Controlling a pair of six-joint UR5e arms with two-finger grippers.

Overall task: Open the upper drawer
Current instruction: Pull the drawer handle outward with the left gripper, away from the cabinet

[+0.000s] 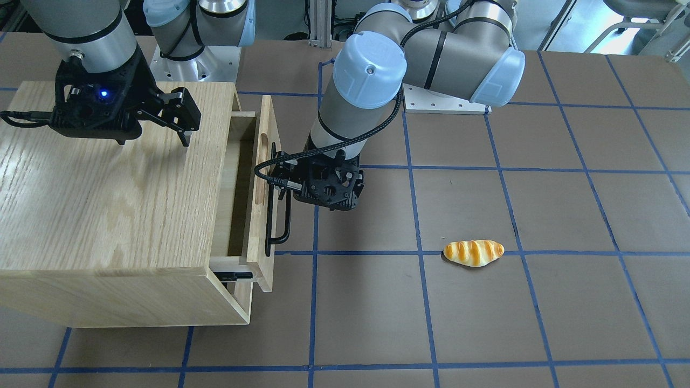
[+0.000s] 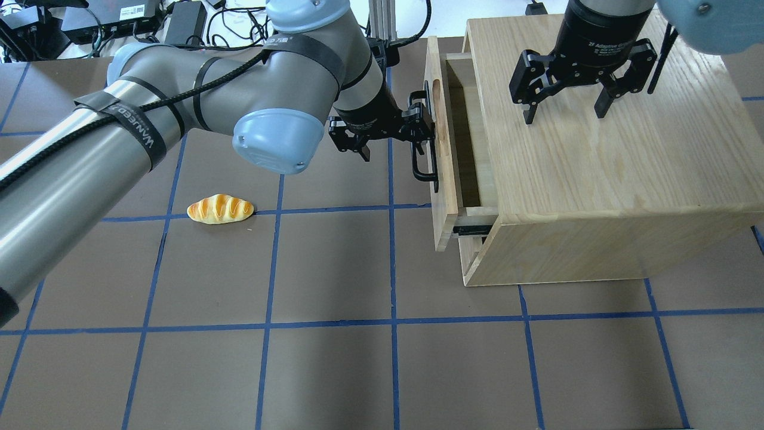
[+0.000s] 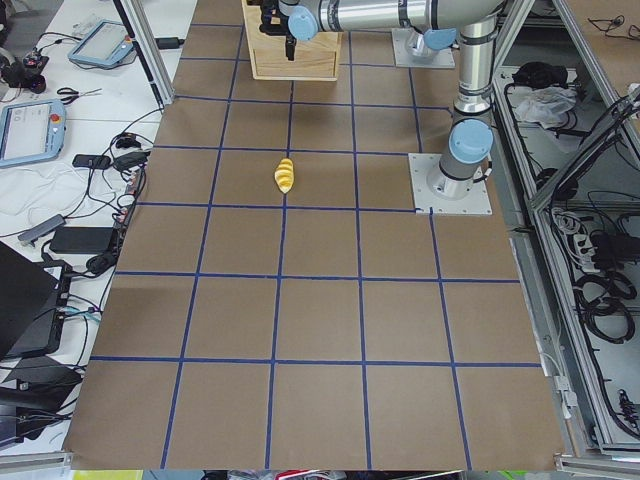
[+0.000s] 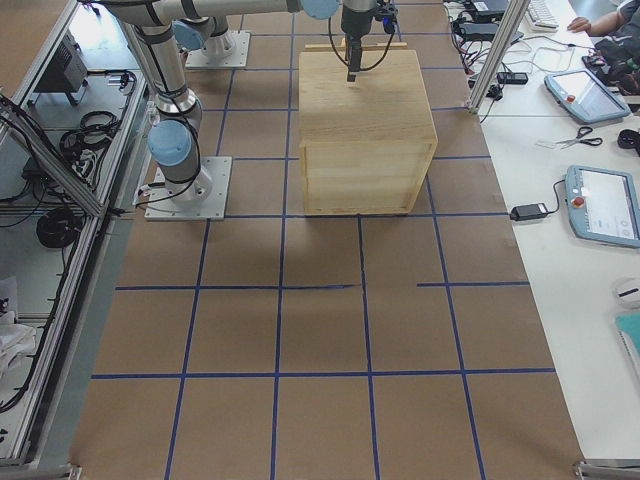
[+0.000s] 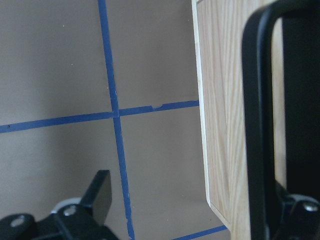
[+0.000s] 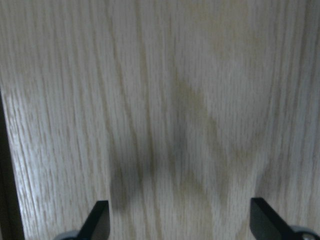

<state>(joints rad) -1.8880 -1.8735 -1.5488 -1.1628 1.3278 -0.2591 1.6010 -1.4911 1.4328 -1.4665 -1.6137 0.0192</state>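
The upper drawer point(image 1: 268, 118) is light oak and stands partly pulled out of the cabinet point(image 1: 108, 188), with a dark gap behind its front panel point(image 2: 443, 197). Its black bar handle point(image 1: 285, 221) also shows in the overhead view point(image 2: 425, 173) and close up in the left wrist view point(image 5: 260, 125). My left gripper point(image 2: 394, 143) is open at the handle. One finger point(image 5: 295, 212) sits behind the bar and the other finger point(image 5: 97, 197) is out over the table. My right gripper point(image 2: 565, 113) is open and empty just above the cabinet top point(image 6: 175, 100).
A toy bread roll point(image 1: 473, 252) lies on the brown table with blue grid tape, to the side of the drawer front; it also shows in the overhead view point(image 2: 219, 209). The cabinet point(image 4: 365, 120) stands on the table.
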